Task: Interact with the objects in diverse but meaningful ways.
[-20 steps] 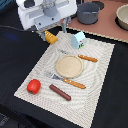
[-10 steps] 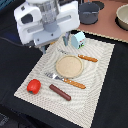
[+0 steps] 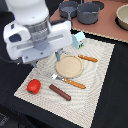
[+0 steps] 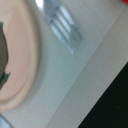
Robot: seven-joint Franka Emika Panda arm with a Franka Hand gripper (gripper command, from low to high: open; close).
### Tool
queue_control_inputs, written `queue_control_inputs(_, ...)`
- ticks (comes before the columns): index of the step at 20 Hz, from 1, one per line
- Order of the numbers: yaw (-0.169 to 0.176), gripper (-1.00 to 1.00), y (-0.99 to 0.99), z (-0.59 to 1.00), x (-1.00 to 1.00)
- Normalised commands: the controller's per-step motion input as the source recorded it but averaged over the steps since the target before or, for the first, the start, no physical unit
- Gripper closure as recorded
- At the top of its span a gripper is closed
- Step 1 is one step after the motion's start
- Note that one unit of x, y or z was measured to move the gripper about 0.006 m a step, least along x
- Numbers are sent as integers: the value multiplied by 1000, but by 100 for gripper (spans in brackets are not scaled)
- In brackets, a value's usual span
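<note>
A: Two views to go through. In the exterior one, the arm now hangs low over the far-left part of the mat (image 3: 95, 95), just beside the round plate (image 3: 69, 66); a second ago it stood higher and farther off.
B: And the claw?
A: Visible below the arm's own body, and it is spread wide open.
B: Where are the toys?
A: The tomato (image 3: 33, 86) sits near-left, the sausage (image 3: 60, 92) beside it, the milk carton (image 3: 79, 40) at the far edge, and the pots (image 3: 89, 12) on the table beyond. None has shifted.
B: And the wrist view?
A: The plate's rim (image 4: 22, 60), the fork's tines (image 4: 62, 27) and mat weave, all close. I judge the descent means a pick near the plate is coming.
</note>
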Motion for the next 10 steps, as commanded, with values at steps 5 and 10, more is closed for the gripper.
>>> queue_control_inputs(5,-91,-100,-301,169,407)
queue_control_inputs(10,-88,-100,-387,55,383)
